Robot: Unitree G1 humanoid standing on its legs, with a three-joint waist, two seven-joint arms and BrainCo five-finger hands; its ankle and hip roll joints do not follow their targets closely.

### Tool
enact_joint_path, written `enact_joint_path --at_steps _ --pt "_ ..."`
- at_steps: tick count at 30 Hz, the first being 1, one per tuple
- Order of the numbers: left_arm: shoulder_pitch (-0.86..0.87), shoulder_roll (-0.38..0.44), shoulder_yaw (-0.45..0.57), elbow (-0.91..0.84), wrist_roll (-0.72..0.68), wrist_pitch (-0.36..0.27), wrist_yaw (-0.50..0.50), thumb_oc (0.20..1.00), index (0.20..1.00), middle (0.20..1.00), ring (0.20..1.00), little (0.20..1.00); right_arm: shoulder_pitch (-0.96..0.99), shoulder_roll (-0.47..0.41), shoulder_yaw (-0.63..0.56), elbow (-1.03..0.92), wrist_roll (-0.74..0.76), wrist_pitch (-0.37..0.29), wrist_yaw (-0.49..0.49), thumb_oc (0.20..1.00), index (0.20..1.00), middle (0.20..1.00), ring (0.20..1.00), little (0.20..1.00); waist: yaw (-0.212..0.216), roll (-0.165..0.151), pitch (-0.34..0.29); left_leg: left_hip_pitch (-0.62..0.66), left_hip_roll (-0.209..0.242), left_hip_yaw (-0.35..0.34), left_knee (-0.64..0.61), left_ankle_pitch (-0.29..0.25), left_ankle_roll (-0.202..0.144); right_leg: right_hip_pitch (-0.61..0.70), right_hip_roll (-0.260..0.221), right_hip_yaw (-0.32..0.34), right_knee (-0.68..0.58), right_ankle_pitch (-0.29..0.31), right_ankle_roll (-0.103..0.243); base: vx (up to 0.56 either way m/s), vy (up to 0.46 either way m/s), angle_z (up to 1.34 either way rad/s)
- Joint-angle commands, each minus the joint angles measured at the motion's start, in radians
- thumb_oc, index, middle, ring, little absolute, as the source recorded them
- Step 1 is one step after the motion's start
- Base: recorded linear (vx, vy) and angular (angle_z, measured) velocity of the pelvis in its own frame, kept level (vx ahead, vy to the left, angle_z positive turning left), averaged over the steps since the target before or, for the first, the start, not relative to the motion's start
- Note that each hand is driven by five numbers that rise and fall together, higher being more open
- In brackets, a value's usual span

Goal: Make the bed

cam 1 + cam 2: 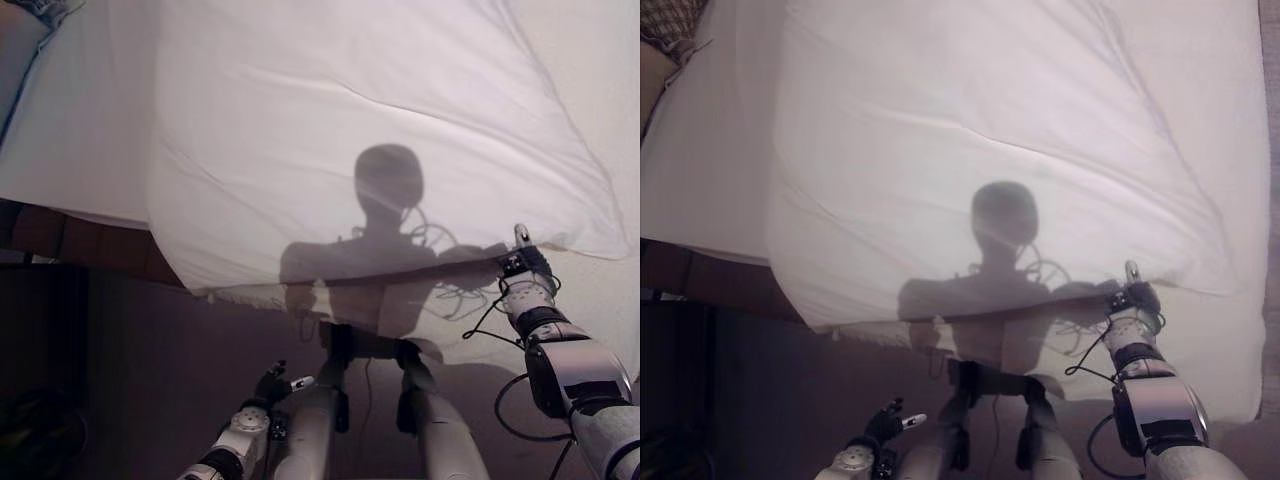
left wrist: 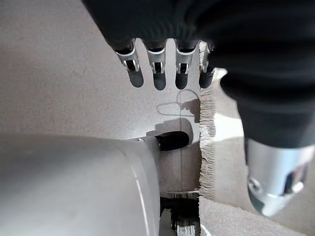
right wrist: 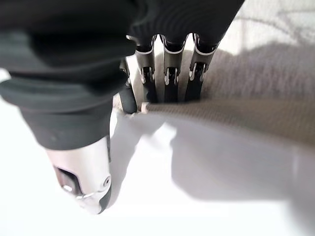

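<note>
1. the white duvet (image 1: 380, 130) lies spread over most of the bed (image 1: 70, 150), its near edge hanging over the bedside in front of the robot. broad creases run across it, and its near left corner sits skewed, leaving a strip of bare white sheet at the bed's left side.
2. judged from this, the task is well along: the cover is on and mostly flat. what seems left is squaring the near edge, pulling the right side straight and smoothing the creases.
3. a patterned item (image 1: 670, 20), perhaps a pillow, shows at the far left corner; too little of it shows to tell.
4. the right hand (image 1: 525, 262) is at the duvet's near right edge. in the right wrist view its fingers (image 3: 170, 73) reach straight down behind a fold of the cloth, tips hidden, with the thumb (image 3: 86, 182) lying on the white fabric; whether it pinches the edge cannot be told.
5. the left hand (image 1: 272, 385) hangs low, well apart from the bed; its fingers (image 2: 157, 64) are straight and relaxed over the carpet (image 2: 59, 73), holding nothing.
</note>
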State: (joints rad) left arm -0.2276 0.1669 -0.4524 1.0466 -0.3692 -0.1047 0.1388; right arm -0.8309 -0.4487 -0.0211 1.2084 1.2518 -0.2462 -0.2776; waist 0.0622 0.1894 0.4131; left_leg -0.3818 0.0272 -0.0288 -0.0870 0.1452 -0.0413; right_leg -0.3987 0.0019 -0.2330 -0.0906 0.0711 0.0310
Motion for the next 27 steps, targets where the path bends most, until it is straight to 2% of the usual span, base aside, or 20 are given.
enact_joint_path --at_steps 1,3,8,16,18,23,24,25,27 --pt "-0.041 0.012 -0.024 0.038 -0.008 -0.011 0.011 1.000 1.000 1.000 1.000 1.000 -0.168 -0.031 0.063 -0.187 0.015 -0.124 0.095 1.000 1.000 1.000 1.000 1.000 0.004 -0.090 -0.023 0.008 -0.085 0.002 0.000 -0.013 -0.027 0.038 -0.053 0.041 0.035 0.051 0.071 0.00 0.000 0.00" --pt "-0.046 0.018 -0.015 0.043 -0.011 -0.009 0.018 1.000 1.000 1.000 1.000 1.000 -0.172 -0.017 0.065 -0.241 0.014 -0.151 0.085 1.000 1.000 1.000 1.000 1.000 -0.001 -0.100 -0.020 0.010 -0.086 0.001 0.000 -0.016 -0.027 0.043 -0.054 0.041 0.036 0.051 0.072 0.01 0.007 0.04" --pt "-0.048 0.022 -0.012 0.034 -0.021 -0.013 0.026 1.000 1.000 1.000 1.000 1.000 -0.188 -0.011 0.070 -0.256 0.004 -0.165 0.066 1.000 1.000 1.000 1.000 1.000 0.000 -0.105 -0.018 0.014 -0.084 0.004 0.000 -0.017 -0.026 0.044 -0.054 0.044 0.038 0.050 0.072 0.00 0.005 0.03" --pt "-0.043 0.030 -0.008 0.022 -0.031 -0.012 0.033 1.000 1.000 1.000 1.000 1.000 -0.224 -0.020 0.111 -0.275 -0.042 -0.150 0.046 1.000 1.000 1.000 1.000 1.000 0.002 -0.115 -0.013 0.019 -0.083 0.003 0.000 -0.016 -0.025 0.048 -0.056 0.040 0.046 0.045 0.070 0.00 0.000 0.00" --pt "-0.040 0.037 -0.005 0.023 -0.033 -0.011 0.032 1.000 1.000 1.000 1.000 1.000 -0.244 -0.032 0.134 -0.235 -0.074 -0.121 0.035 1.000 1.000 1.000 1.000 1.000 0.007 -0.119 -0.011 0.019 -0.083 0.001 0.000 -0.015 -0.025 0.048 -0.057 0.039 0.047 0.046 0.070 0.00 0.000 0.00" --pt "-0.033 0.044 -0.012 0.020 -0.049 -0.005 0.025 1.000 1.000 1.000 1.000 1.000 -0.340 -0.078 0.182 0.002 -0.138 0.004 0.018 1.000 1.000 1.000 1.000 1.000 0.028 -0.123 0.001 0.021 -0.083 -0.005 0.000 -0.017 -0.025 0.054 -0.057 0.030 0.049 0.043 0.070 0.00 0.000 0.00" --pt "-0.033 0.045 -0.015 0.015 -0.052 -0.004 0.024 1.000 1.000 1.000 1.000 1.000 -0.362 -0.093 0.191 0.055 -0.156 0.026 0.014 0.460 0.460 0.460 0.460 0.460 0.032 -0.122 0.002 0.016 -0.084 -0.008 0.000 -0.011 -0.025 0.052 -0.058 0.027 0.048 0.047 0.070 -0.01 -0.016 0.05" --pt "-0.029 0.047 -0.023 0.004 -0.058 -0.006 0.024 1.000 1.000 1.000 1.000 1.000 -0.394 -0.108 0.202 0.111 -0.193 0.056 -0.002 0.200 0.200 0.200 0.200 0.200 0.040 -0.119 0.004 0.014 -0.086 -0.012 0.000 -0.008 -0.024 0.052 -0.059 0.022 0.046 0.049 0.071 -0.02 -0.007 0.09" --pt "-0.029 0.047 -0.025 -0.003 -0.062 -0.008 0.024 1.000 1.000 1.000 1.000 1.000 -0.406 -0.105 0.198 0.117 -0.187 0.060 -0.003 0.200 0.200 0.200 0.200 0.200 0.043 -0.116 0.004 0.012 -0.086 -0.015 0.000 -0.007 -0.024 0.052 -0.059 0.020 0.044 0.050 0.071 0.00 -0.002 0.12"
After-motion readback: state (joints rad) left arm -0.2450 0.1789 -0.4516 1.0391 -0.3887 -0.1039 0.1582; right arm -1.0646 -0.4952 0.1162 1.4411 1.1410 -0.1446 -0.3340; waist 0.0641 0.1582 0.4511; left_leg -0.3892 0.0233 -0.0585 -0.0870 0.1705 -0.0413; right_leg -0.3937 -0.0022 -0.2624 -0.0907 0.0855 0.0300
